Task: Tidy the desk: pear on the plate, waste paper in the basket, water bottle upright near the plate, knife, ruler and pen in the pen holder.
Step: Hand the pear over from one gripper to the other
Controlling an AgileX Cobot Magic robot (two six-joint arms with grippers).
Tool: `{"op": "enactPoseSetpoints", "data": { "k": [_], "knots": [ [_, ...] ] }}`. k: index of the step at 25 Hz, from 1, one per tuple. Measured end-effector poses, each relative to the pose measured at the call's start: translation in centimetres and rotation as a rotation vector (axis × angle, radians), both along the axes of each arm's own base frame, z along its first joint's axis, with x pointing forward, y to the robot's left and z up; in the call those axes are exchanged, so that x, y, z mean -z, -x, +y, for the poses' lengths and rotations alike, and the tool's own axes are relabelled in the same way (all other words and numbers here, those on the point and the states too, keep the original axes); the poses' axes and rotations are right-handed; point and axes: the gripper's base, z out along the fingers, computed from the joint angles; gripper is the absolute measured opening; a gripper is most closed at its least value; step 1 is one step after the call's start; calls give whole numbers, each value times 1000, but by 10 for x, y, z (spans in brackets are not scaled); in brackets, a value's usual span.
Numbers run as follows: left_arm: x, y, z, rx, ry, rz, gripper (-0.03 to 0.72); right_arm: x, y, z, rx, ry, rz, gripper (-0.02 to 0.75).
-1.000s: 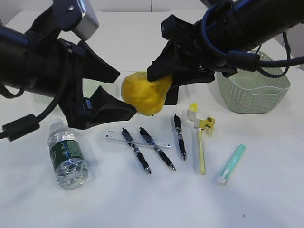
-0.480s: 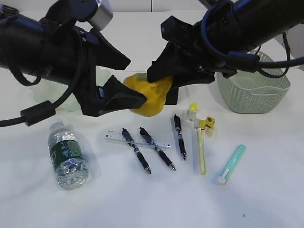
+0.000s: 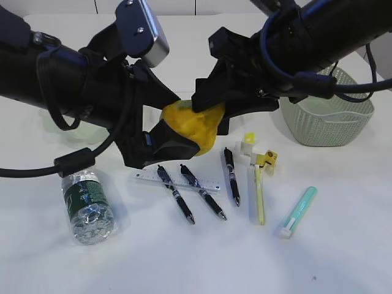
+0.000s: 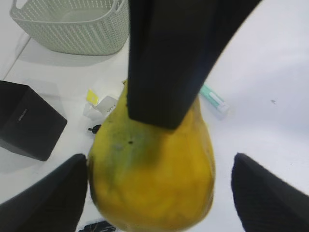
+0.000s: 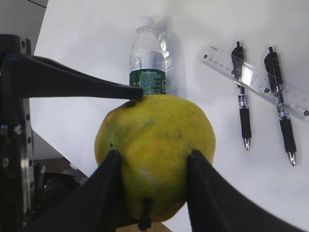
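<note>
The yellow pear (image 3: 195,127) hangs above the desk (image 3: 202,257), with my right gripper (image 3: 211,113) shut on its stem end (image 5: 154,145). My left gripper (image 4: 157,193) is open and straddles the pear's other end: one finger (image 4: 48,193) is next to it, the other (image 4: 270,193) is apart. The water bottle (image 3: 87,205) lies on its side at front left. The ruler (image 3: 177,180) lies under two pens (image 3: 202,191), with a third pen (image 3: 231,176) beside them. The plate (image 3: 86,133) peeks out behind my left arm. Waste paper (image 3: 268,159) lies near the basket (image 3: 324,116). The pen holder (image 4: 26,121) stands nearby.
A slim yellow stick (image 3: 260,196) and a teal one with a white tip (image 3: 298,211) lie right of the pens; I cannot tell which is the knife. Both black arms cross over the back half of the desk.
My left arm has swung right and down until its open fingers straddle the pear. The right gripper and the pear have stayed in place.
</note>
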Motion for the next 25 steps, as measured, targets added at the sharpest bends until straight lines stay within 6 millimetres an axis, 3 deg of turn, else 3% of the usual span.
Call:
{"op": "enactPoseSetpoints", "data": {
  "k": [7,15,25],
  "knots": [
    [3,-2,-1,-10,-7,-6,679,0,1,0,-4,-1,5,276],
    [3,-3,-1,-13,-6,-9,530,0,1,0,-4,-1,5,276],
    [3,-3,-1,-19,-6,-14,519,-1,0,0,-4,-1,0,278]
  ]
}}
